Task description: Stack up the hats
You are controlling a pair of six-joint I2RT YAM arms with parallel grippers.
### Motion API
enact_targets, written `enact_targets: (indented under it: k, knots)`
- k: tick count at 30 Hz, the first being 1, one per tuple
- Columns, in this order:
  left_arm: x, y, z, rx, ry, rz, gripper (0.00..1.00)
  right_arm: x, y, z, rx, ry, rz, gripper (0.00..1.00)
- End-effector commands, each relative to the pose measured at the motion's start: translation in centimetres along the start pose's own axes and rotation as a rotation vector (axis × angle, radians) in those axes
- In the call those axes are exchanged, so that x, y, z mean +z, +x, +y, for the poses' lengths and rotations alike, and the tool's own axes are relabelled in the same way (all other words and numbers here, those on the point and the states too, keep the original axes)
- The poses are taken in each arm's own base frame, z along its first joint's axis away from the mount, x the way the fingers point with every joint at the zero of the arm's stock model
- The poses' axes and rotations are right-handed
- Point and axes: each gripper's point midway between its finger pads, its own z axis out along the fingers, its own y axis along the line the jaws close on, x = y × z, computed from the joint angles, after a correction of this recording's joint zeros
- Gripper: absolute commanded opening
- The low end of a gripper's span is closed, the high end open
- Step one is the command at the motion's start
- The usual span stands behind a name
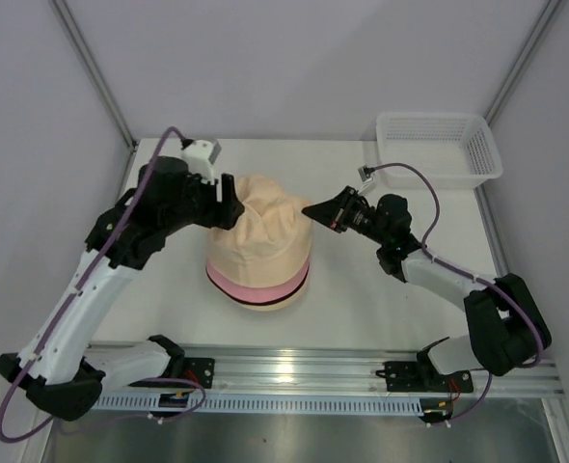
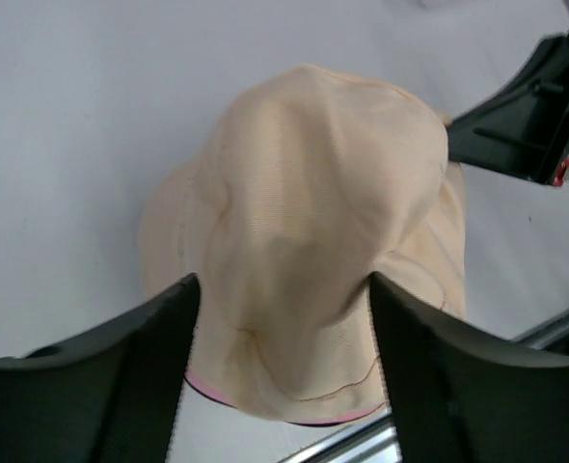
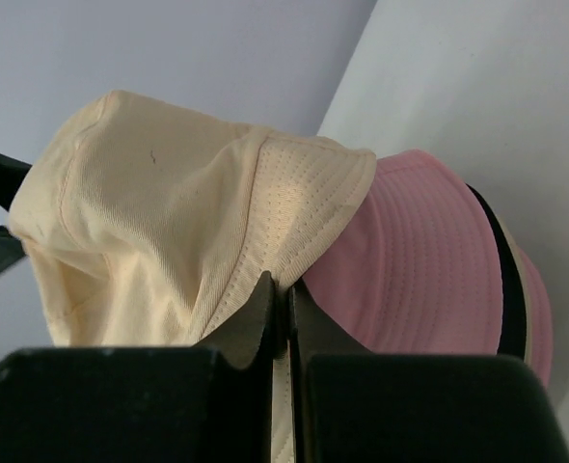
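White tabletop carries the stack of hats at its centre, with a peach hat on top of a pink hat. The left gripper stands wide astride the peach crown. The right gripper is pressed together at that hat's brim; whether fabric is pinched cannot be told.

Left end effector open, fingers spread wide; right end effector — arm reaching inward — pinched shut on the peach hat brim.
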Motion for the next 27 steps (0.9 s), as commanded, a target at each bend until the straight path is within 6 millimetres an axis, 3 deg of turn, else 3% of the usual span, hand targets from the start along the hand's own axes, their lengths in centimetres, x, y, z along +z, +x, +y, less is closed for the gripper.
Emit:
enact_targets:
  k: [1,4,7,8,9,10,11,12,14,19,27]
  knots:
    - [-3.7,-4.0,2.4,-0.145,-0.065,-0.207,0.84,-0.6,0.1,-1.9,-0.076,0.208,0.02,0.0]
    - [-6.1,-4.8,4.3,-0.218,-0.118,-0.296,0.99,-0.8,1.1,-3.6,-0.034,0.255,0.045,0.0]
    - [-6.9,-4.1,6.7,-0.3,-0.19,-0.346,0.99,-0.9,2.7,-4.6,0.008,0.267,0.079,0.0]
    - [-6.7,-3.9,6.9,-0.323,-0.176,-0.349,1.0,-0.9,3.0,-5.0,0.013,0.28,0.077,0.0]
    - [-5.4,-2.6,7.2,-0.379,-0.164,-0.316,1.0,-1.0,3.2,-5.2,0.025,0.29,0.075,0.0]
    - [-5.0,-2.1,8.5,-0.433,-0.181,-0.31,0.99,-1.1,3.4,-5.2,0.032,0.295,0.069,0.0]
    - [-4.5,-1.6,8.6,-0.473,-0.158,-0.291,0.99,-1.5,3.3,-5.2,0.03,0.297,0.043,0.0]
    - [-2.9,0.5,8.5,-0.542,-0.102,-0.223,0.98,-1.6,3.3,-5.0,0.04,0.297,0.032,0.0]
    - [-2.3,0.8,8.0,-0.57,-0.035,-0.229,0.97,-2.2,3.5,-5.4,0.037,0.328,0.03,0.0]
    - [0.1,4.2,7.2,-0.689,0.045,-0.197,0.94,-3.2,3.4,-5.2,-0.002,0.372,0.029,0.0]
    - [-0.4,4.0,5.7,-0.732,0.15,-0.279,0.9,-3.5,5.0,-6.1,0.02,0.389,0.054,0.0]
